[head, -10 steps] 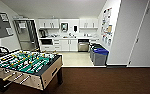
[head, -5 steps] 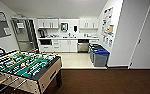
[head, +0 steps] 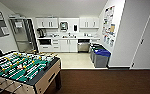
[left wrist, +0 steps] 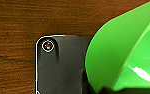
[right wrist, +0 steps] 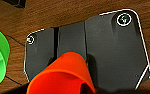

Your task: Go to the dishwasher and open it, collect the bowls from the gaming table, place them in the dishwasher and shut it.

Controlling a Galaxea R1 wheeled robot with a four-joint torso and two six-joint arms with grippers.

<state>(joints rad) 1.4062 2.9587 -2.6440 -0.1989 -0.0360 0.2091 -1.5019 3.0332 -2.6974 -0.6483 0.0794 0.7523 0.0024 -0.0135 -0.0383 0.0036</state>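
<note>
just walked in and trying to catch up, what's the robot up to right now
It is on the dark wood floor facing a kitchenette, foosball table close on its left. A green bowl sits large in the left wrist view and an orange bowl in the right wrist view, so it seems to be carrying one on each arm. The dishwasher is ahead under the counter, beside the blue-lidded bins.

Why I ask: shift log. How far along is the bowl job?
Collecting looks done: a lime-green bowl sits at the left wrist, an orange-red bowl at the right, apparently carried. In hand: the carry, the dishwasher ahead across the room. Left: loading and closing it; I cannot tell whether its door is open.
</note>
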